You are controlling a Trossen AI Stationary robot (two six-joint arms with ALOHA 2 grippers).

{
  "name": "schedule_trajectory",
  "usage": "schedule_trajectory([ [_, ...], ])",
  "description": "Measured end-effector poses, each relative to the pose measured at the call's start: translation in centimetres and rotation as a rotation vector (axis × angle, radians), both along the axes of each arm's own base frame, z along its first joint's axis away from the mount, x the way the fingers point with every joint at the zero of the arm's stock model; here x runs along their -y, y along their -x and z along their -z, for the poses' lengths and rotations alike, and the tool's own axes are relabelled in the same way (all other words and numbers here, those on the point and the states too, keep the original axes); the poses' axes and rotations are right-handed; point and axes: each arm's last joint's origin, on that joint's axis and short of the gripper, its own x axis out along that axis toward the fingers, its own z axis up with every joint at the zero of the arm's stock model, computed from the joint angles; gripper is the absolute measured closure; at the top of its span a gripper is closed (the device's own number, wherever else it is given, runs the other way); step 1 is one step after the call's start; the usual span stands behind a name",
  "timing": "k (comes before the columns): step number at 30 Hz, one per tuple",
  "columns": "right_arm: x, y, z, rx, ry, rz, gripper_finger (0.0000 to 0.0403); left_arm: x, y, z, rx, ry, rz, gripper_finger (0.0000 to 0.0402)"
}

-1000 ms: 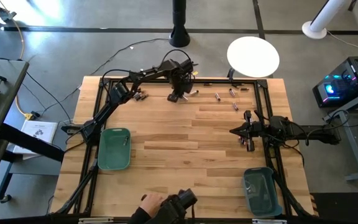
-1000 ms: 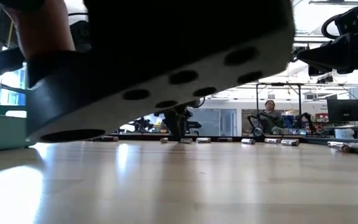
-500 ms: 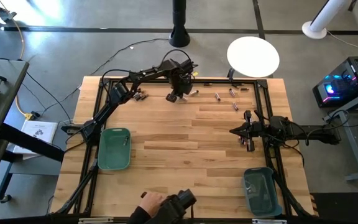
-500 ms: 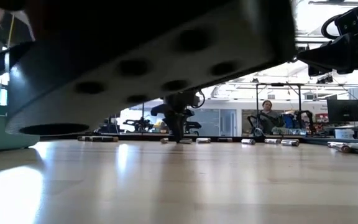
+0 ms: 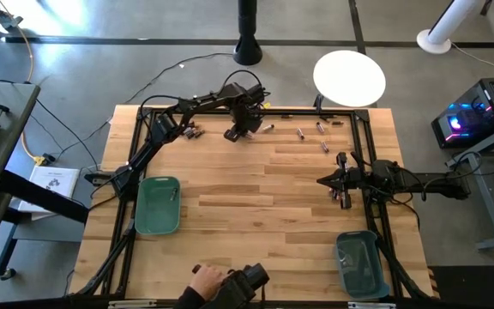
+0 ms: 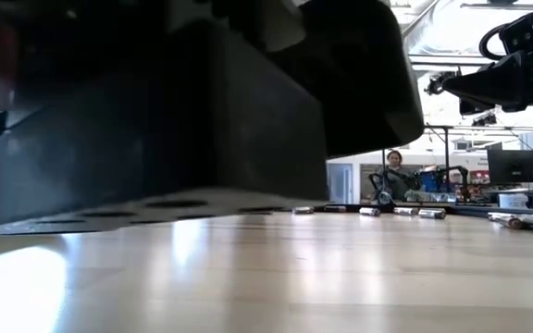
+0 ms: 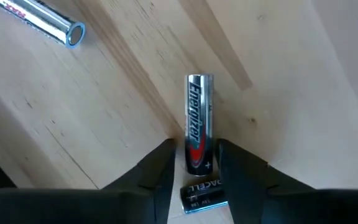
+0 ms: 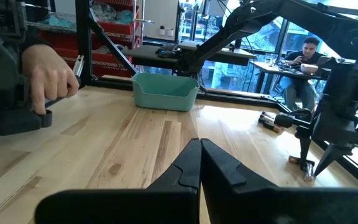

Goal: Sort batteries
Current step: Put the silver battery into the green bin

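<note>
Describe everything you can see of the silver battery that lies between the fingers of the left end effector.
The silver battery is a small shiny metal cylinder with a dark label carrying red and white print. It lies flat on the wooden table, lengthwise between the two dark fingers of the left end effector, which stand open on either side of its near end and hardly seem to press it. A darker battery lies crosswise at that same end. In the high view this spot is near the table's far edge.

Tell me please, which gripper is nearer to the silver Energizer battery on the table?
Left. The left gripper straddles the Energizer battery at the table's far edge, a finger on each side. The right gripper waits, shut, at the table's right side, far off.
</note>
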Motion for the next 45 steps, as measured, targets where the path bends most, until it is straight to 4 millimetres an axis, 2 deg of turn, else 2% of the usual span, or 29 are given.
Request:
schedule_trajectory([
  [3,0.0,0.0,0.0,0.0,0.0,0.0,0.0402,0.0,0.0,0.0,-0.002,0.004,0.001,0.0303],
  [8,0.0,0.0,0.0,0.0,0.0,0.0,0.0402,0.4,-0.1,0.0,-0.02,0.012,-0.041,0.037],
  [14,0.0,0.0,0.0,0.0,0.0,0.0,0.0402,1.0,-0.3,-0.8,-0.026,0.008,-0.087,0.0371],
  [17,0.0,0.0,0.0,0.0,0.0,0.0,0.0402,1.1,-0.2,-2.7,0.004,-0.006,-0.133,0.0371],
  [20,0.0,0.0,0.0,0.0,0.0,0.0,0.0402,1.5,-0.2,-6.3,0.098,-0.037,-0.208,0.0371],
  [23,0.0,0.0,0.0,0.0,0.0,0.0,0.0402,2.6,-0.3,-8.9,0.167,-0.05,-0.278,0.0372],
  [29,0.0,0.0,0.0,0.0,0.0,0.0,0.0402,6.4,0.2,-15.5,0.294,-0.028,-0.485,0.0372],
  [35,0.0,0.0,0.0,0.0,0.0,0.0,0.0402,12.5,1.9,-20.3,0.354,-0.136,-0.635,0.0372],
  [39,0.0,0.0,0.0,0.0,0.0,0.0,0.0402,16.4,5.0,-22.6,0.4,-0.18,-0.786,0.0372],
  [42,0.0,0.0,0.0,0.0,0.0,0.0,0.0402,19.2,8.0,-23.1,0.428,-0.245,-0.928,0.0372],
  [45,0.0,0.0,0.0,0.0,0.0,0.0,0.0402,21.9,12.1,-23.1,0.47,-0.271,-1.092,0.0372],
])
